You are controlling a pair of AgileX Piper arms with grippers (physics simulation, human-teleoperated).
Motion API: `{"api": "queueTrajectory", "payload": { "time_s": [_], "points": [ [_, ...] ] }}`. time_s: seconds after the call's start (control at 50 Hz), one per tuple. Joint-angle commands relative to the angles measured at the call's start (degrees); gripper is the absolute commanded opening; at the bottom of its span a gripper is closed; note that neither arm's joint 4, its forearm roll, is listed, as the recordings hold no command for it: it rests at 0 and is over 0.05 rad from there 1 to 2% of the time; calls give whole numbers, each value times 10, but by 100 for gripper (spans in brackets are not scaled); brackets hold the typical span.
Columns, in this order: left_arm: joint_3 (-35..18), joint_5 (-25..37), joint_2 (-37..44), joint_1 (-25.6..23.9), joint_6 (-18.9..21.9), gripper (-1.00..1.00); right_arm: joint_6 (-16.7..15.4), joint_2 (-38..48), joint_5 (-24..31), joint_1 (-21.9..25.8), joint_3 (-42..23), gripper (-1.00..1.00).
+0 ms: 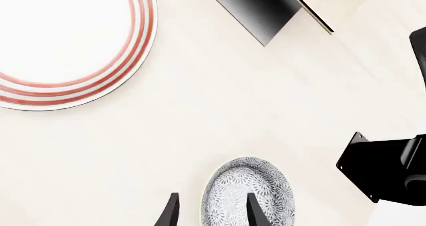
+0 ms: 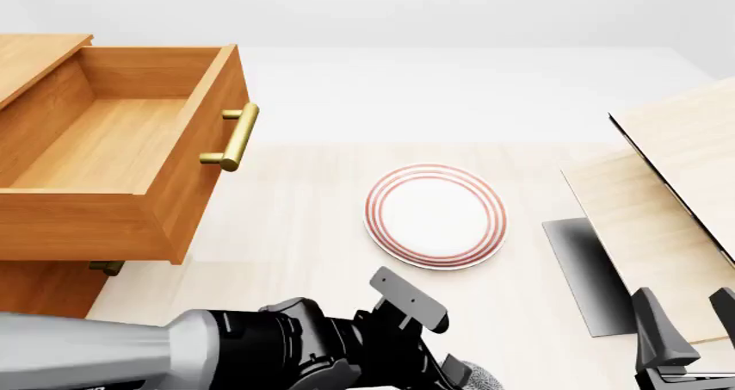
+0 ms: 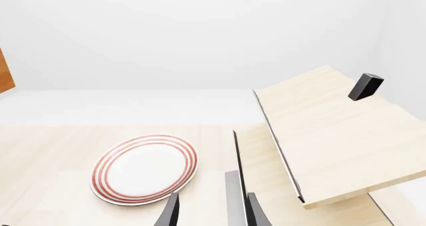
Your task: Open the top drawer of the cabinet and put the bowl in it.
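The top drawer (image 2: 126,149) of the orange-brown cabinet (image 2: 40,291) stands pulled out and empty, with its brass handle (image 2: 231,139) facing the table. The speckled bowl (image 1: 250,193) sits on the table near the front edge; only a sliver of the bowl (image 2: 484,379) shows in the front view, beside my left arm. My left gripper (image 1: 213,213) is open and straddles the bowl's rim, one finger inside and one outside. My right gripper (image 2: 689,325) is open and empty at the front right, close to the pale box; it also shows in its own wrist view (image 3: 213,213).
A white plate with red rings (image 2: 435,215) lies mid-table beyond the bowl. A pale light-wood box (image 2: 672,179) with a tilted lid stands at the right, a small black block (image 3: 366,86) on it. A lower drawer handle (image 2: 106,268) peeks out under the open drawer.
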Motion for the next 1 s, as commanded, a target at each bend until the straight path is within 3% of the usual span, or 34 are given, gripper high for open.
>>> {"api": "queueTrajectory", "payload": {
  "time_s": [0.02, 0.46, 0.96, 0.98, 1.0],
  "points": [
    [5, -19, 21, -5, -11, 100, -1, -1, 0, 0, 1, 100],
    [2, -66, 82, -28, -52, 100, -1, -1, 0, 0, 1, 100],
    [22, -96, 94, -25, -61, 100, -1, -1, 0, 0, 1, 100],
    [20, -96, 96, -26, -64, -100, -1, -1, 0, 0, 1, 100],
    [26, -100, 90, -24, -64, -100, -1, -1, 0, 0, 1, 100]
  ]
}}
